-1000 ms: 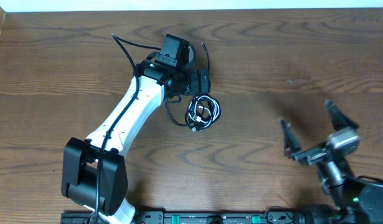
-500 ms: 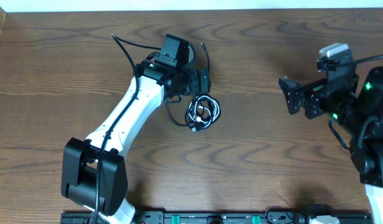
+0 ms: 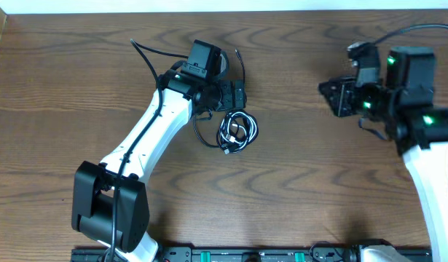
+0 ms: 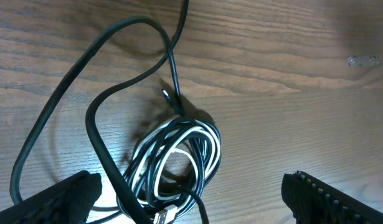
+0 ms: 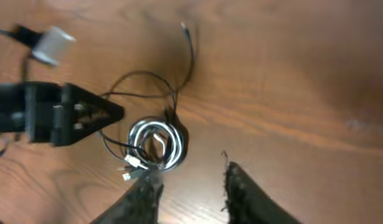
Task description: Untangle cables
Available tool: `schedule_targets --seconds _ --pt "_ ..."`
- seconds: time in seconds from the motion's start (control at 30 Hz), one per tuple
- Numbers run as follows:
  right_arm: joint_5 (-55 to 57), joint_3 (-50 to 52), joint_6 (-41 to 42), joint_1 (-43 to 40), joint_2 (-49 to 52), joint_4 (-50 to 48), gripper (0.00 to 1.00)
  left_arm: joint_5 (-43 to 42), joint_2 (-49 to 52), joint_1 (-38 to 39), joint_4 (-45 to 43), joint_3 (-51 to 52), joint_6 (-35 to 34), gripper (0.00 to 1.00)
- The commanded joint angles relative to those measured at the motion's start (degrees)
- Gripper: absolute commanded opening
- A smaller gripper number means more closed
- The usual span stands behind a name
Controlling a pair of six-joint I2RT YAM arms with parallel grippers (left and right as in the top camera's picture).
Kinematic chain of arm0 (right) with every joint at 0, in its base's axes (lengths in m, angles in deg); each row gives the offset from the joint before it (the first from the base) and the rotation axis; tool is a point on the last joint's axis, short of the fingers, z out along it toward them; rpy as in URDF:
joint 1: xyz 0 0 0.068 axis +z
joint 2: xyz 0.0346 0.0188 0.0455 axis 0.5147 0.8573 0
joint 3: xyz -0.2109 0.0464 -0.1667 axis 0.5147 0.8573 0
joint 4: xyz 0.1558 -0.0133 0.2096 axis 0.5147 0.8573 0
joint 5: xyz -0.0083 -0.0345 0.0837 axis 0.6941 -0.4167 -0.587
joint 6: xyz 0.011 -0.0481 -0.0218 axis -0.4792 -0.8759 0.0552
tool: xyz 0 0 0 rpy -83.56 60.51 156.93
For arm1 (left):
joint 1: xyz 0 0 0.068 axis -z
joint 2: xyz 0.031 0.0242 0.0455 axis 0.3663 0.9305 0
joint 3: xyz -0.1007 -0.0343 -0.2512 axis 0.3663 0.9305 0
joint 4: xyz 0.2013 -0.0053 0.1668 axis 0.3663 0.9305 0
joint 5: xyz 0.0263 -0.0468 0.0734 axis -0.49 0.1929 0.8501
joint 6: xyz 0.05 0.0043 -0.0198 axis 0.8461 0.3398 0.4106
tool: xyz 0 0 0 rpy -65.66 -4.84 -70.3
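Seeing thin black cord [image 4: 215, 152] and thin white cord [image 4: 172, 149] wound into one small coil, black loops trailing; my left gripper [image 4: 188, 186] spread wide, right gripper [image 5: 191, 177] part-spread, empty.

Left fingers [image 4: 54, 200] wide, right fingers [image 5: 144, 200] half-parted.

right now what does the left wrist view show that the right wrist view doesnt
Only the left wrist: a close look at how the black cord and white cord wind together, with the left hand open on either side. Only the right wrist: the black cord's far plug end, the left hand seen from outside, and the right hand. Both: the coil on the wooden table.
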Motion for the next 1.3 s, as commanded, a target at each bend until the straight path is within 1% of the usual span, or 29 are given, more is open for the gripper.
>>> schedule_targets --seconds 0.0,0.03,0.13,0.2,0.27,0.33,0.37,0.43,0.5,0.57,0.7,0.8,0.83,0.87,0.97,1.03,1.1,1.17,1.2,1.27 --pt "0.00 -0.79 1.70 0.59 4.66 0.20 0.63 0.79 -1.27 -0.07 0.17 -1.25 0.37 0.98" --pt "-0.02 -0.79 1.68 1.55 6.95 0.11 0.65 0.79 -1.27 -0.07 0.17 -1.25 0.37 0.98" --pt "-0.02 -0.79 1.70 4.96 12.13 -0.98 0.68 0.79 -1.27 -0.07 0.17 -1.25 0.37 0.98" --pt "0.00 -0.79 2.80 6.84 15.67 -2.54 0.68 0.79 -1.27 -0.07 0.17 -1.25 0.37 0.98" --pt "-0.07 -0.79 4.92 7.78 19.41 -4.52 0.64 0.79 -1.27 -0.07 0.17 -1.25 0.37 0.98" --pt "-4.20 -0.79 5.16 8.09 24.06 -8.28 0.63 0.79 -1.27 -0.07 0.17 -1.25 0.37 0.98" --pt "-10.84 -0.76 5.05 8.07 28.33 -11.58 0.61 0.79 -1.27 -0.07 0.17 -1.25 0.37 0.98" --pt "-17.38 -0.79 4.66 8.17 33.05 -15.37 0.60 0.79 -1.27 -0.07 0.17 -1.25 0.37 0.98" --pt "-20.13 -0.76 4.68 9.09 37.11 -18.36 0.59 0.79 -1.27 -0.07 0.17 -1.25 0.35 0.98" --pt "-19.93 -0.76 4.68 11.37 41.94 -22.69 0.59 0.79 -1.27 -0.07 0.17 -1.25 0.37 0.98" --pt "-18.16 -0.79 4.70 14.62 46.60 -29.11 0.59 0.79 -1.27 -0.07 0.17 -1.25 0.37 0.98" --pt "-9.57 -0.76 6.40 17.38 47.87 -30.49 0.58 0.79 -1.27 -0.07 0.17 -1.25 0.37 0.98" --pt "-6.82 -0.76 7.80 18.23 47.91 -30.56 0.56 0.79 -1.27 -0.07 0.17 -1.25 0.37 0.98" --pt "-5.07 -0.76 9.03 18.67 47.91 -30.64 0.52 0.79 -1.27 -0.07 0.17 -1.25 0.37 0.98" --pt "-1.42 -0.76 11.78 19.85 47.91 -31.50 0.43 0.79 -1.27 -0.07 0.17 -1.25 0.37 0.98" --pt "-1.20 -0.76 11.74 20.26 47.91 -32.79 0.41 0.79 -1.27 -0.07 0.17 -1.25 0.37 0.98" --pt "-0.85 -0.76 10.69 20.96 47.91 -33.97 0.37 0.79 -1.27 -0.07 0.17 -1.25 0.37 0.98" --pt "1.31 -0.76 10.69 21.92 47.91 -33.90 0.37 0.79 -1.27 -0.07 0.17 -1.25 0.37 0.98" --pt "1.84 -0.76 10.64 22.32 47.91 -33.90 0.33 0.79 -1.27 -0.07 0.17 -1.25 0.37 0.98" --pt "1.75 -0.76 10.69 22.25 47.91 -33.59 0.14 0.79 -1.27 -0.07 0.17 -1.25 0.37 0.98"
